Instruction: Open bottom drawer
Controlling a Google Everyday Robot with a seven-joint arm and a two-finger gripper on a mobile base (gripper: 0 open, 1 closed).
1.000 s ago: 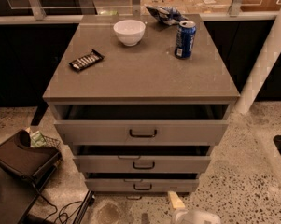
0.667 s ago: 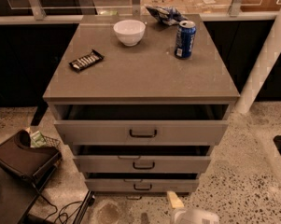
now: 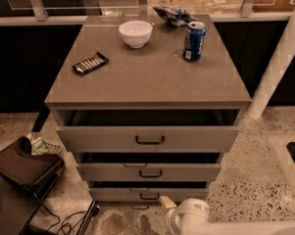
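Note:
The grey cabinet has three drawers, each pulled out a little. The bottom drawer (image 3: 117, 195) is the lowest one, with a flat grey front and a small dark bar handle (image 3: 149, 197). It sticks out less than the two above it, and a dark gap shows over its front. My gripper (image 3: 167, 203) comes in from the bottom edge on a white arm (image 3: 193, 217). It sits just right of and slightly below the bottom drawer's handle, close to the drawer front.
On the cabinet top (image 3: 147, 77) are a white bowl (image 3: 135, 33), a blue can (image 3: 194, 41), a dark snack bar (image 3: 90, 63) and a crumpled bag (image 3: 174, 14). A dark case (image 3: 24, 165) and cables (image 3: 63, 223) lie on the floor at left. A white post (image 3: 279, 67) stands at right.
My gripper and arm have shifted a little left and down, closer to the bottom drawer's handle. The drawers have not moved.

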